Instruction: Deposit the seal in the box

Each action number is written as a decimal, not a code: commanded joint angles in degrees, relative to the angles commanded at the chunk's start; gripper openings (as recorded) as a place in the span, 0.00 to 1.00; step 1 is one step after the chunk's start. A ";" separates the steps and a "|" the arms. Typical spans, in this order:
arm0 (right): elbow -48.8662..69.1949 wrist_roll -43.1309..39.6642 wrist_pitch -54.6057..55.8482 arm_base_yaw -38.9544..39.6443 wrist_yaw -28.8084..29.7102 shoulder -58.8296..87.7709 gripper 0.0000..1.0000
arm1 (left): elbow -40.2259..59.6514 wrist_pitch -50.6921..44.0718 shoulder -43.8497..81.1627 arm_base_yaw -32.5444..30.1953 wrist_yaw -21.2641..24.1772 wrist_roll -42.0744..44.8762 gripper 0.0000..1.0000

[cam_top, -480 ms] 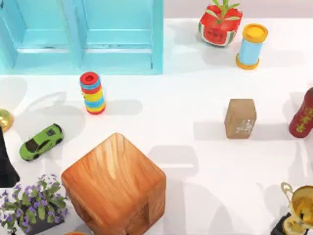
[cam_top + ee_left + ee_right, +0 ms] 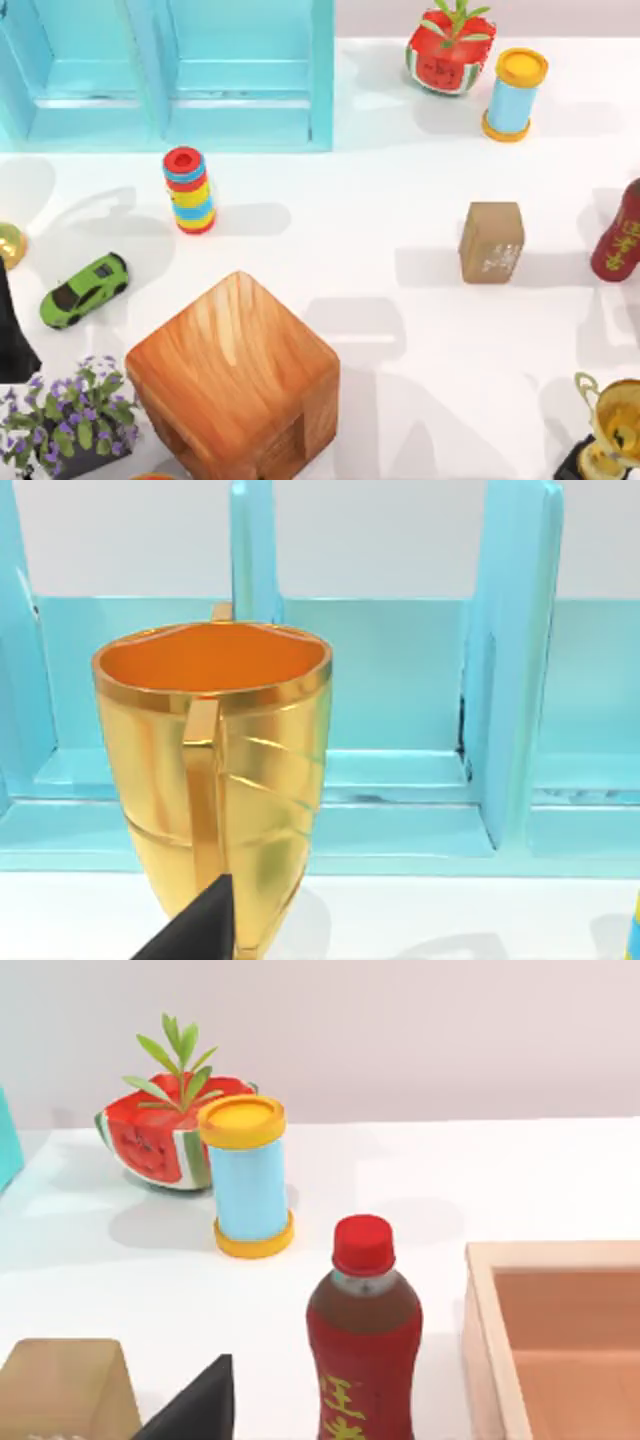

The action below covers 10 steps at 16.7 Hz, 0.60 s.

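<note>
Seal (image 2: pixel 492 242) upright, long axis vertical

A white bench (image 2: pixel 400 200) carries everything. A light blue shelf unit (image 2: pixel 170 75) is set at the upper left of the top view. Below it a striped ring stack (image 2: pixel 189 190) stands upright, and a green toy car (image 2: pixel 84 290) lies at the left. A large wooden cube (image 2: pixel 235 380) sits at the lower centre, with a pot of purple flowers (image 2: pixel 70 415) just beside it at the lower left. The seal (image 2: pixel 491 242) stands right of centre, near a red bottle (image 2: pixel 620 235) at the right edge. A watermelon planter (image 2: pixel 447 50) and a blue canister with a yellow lid (image 2: pixel 514 95) are placed at the upper right. A gold trophy (image 2: pixel 610 430) is seen at the lower right. In the right wrist view, a wooden box (image 2: pixel 560 1340) rests on the bench beside the bottle.
</note>
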 joint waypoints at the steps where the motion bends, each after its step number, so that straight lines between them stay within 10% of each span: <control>1: 4.05 0.84 -2.92 0.80 0.00 4.22 1.00 | 0.00 0.00 0.00 0.00 0.00 0.00 1.00; 10: 52.78 10.53 -36.44 10.03 -0.06 57.91 1.00 | 0.00 0.00 0.00 0.00 0.00 0.00 1.00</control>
